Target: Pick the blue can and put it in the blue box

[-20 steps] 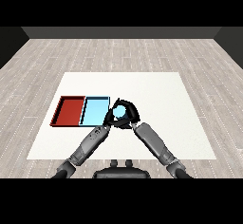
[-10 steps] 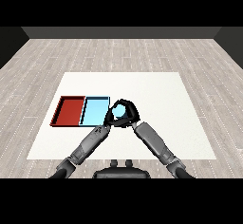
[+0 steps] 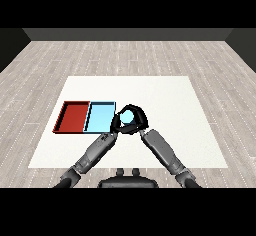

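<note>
Head view: right hand [image 3: 136, 117] curled round the blue can [image 3: 126, 116] — just right of the blue tray [image 3: 99, 118]. Left hand [image 3: 116, 123] state indeterminate. Carry leftward, keep upright, clear the rim.

the blue can [image 3: 127, 116] shows as a small pale-blue round top, seen from above, ringed by dark fingers that curl round it. it sits just beside the right edge of the light blue tray [image 3: 100, 118], outside it, over the white surface. whether it rests on that surface or is lifted cannot be told. the light blue tray is a shallow rectangle with a darker rim, lying flat, its left side touching a red one.
</note>
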`<state>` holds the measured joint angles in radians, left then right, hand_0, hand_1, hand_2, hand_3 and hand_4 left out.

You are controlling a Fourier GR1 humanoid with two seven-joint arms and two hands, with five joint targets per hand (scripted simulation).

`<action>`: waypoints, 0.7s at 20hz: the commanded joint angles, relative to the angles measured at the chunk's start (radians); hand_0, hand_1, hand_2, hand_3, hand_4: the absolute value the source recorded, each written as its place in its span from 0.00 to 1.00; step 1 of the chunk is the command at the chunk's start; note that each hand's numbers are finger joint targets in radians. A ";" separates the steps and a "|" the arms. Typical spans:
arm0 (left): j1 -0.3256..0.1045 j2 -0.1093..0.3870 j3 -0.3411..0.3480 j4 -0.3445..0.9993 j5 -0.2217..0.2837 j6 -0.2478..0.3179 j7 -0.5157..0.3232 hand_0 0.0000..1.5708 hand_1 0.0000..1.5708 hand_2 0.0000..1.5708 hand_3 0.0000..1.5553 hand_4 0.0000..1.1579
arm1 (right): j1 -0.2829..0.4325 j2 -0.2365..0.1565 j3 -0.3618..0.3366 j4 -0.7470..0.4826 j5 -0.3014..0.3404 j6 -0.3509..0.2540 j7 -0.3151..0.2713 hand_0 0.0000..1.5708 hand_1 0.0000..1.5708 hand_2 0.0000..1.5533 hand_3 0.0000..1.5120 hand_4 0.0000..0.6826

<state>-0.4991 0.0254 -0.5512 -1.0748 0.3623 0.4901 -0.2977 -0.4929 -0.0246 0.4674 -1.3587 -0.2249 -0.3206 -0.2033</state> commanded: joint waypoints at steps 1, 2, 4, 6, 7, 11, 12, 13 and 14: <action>-0.004 -0.024 0.017 0.013 0.022 0.082 -0.133 1.00 1.00 0.99 0.92 0.76 | 0.048 0.001 0.008 -0.085 0.004 -0.015 0.093 0.53 0.53 0.58 0.39 0.21; -0.014 -0.024 0.025 0.005 0.030 0.076 -0.123 1.00 1.00 0.99 0.94 0.90 | 0.051 0.019 0.018 -0.027 0.036 -0.001 0.043 0.00 0.00 0.00 0.00 0.00; -0.020 -0.024 0.019 0.017 0.044 0.078 -0.136 1.00 1.00 0.99 0.94 0.90 | 0.027 0.024 -0.006 -0.017 0.028 0.017 0.064 0.00 0.00 0.00 0.00 0.00; -0.024 -0.024 0.016 0.025 0.054 0.079 -0.145 1.00 1.00 0.99 0.94 0.90 | 0.029 0.024 -0.008 -0.018 0.030 0.020 0.065 0.00 0.00 0.00 0.00 0.00; -0.040 -0.024 0.034 0.051 0.057 0.051 -0.133 1.00 1.00 0.99 0.94 0.90 | 0.029 0.024 -0.008 -0.019 0.031 0.021 0.065 0.00 0.00 0.00 0.00 0.00; -0.047 -0.024 -0.044 0.031 0.128 0.139 -0.206 1.00 1.00 0.99 0.93 0.97 | 0.056 0.024 0.016 -0.011 0.028 -0.026 0.019 0.00 0.00 0.00 0.00 0.00; -0.049 -0.024 0.031 0.092 0.065 0.054 -0.214 1.00 1.00 0.99 0.93 0.98 | -0.055 0.024 -0.045 0.025 0.029 -0.045 0.072 0.00 0.00 0.00 0.00 0.00; 0.009 0.002 0.034 0.022 0.011 0.057 -0.200 1.00 1.00 1.00 0.94 0.99 | 0.067 0.016 -0.048 -0.021 0.077 0.000 -0.011 0.00 0.00 0.00 0.00 0.00; -0.026 -0.024 0.003 0.120 0.060 0.087 -0.284 1.00 1.00 1.00 0.95 0.99 | 0.065 0.020 -0.054 -0.047 0.083 -0.024 0.033 0.00 0.00 0.00 0.00 0.00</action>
<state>-0.5116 0.0178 -0.5486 -1.0055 0.4155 0.5609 -0.4989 -0.4638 -0.0084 0.4364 -1.3768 -0.1731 -0.3305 -0.1685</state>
